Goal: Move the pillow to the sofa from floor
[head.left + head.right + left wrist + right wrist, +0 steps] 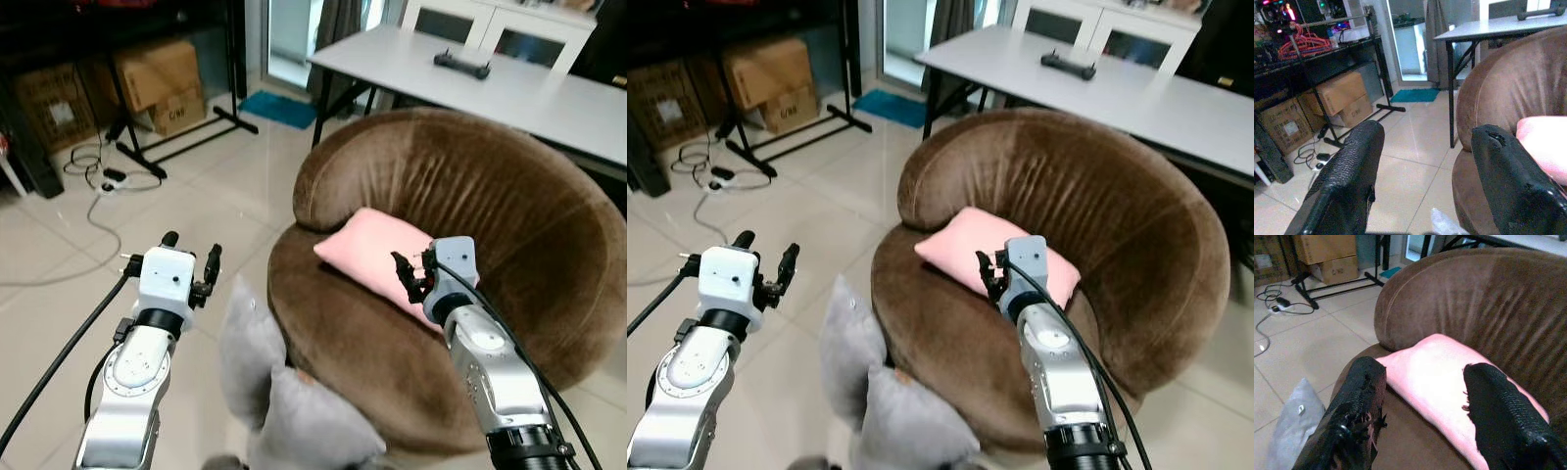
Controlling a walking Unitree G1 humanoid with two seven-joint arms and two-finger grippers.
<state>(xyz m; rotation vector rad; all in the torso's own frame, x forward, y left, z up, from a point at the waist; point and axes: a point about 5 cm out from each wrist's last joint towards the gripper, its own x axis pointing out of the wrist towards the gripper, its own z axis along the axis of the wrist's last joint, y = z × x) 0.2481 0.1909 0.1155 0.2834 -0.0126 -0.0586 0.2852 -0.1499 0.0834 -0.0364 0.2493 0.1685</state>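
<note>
Grey pillow (284,392) cut off below

- A lived-in room of a home, with a glossy tiled floor (225,186).
- A round brown sofa (509,225) holds a pink pillow (367,250).
- Behind it stands a grey table (529,88) near white cabinets (490,24).
- Cardboard boxes (157,78) sit under a dark rack; hangers (1303,44) hang there.
- Cables (98,181) trail across the floor near a blue mat (279,108).

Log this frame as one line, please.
pink pillow: on brown sofa | grey pillow: on floor | left pincer: open, empty | right pincer: open over pink pillow
</note>
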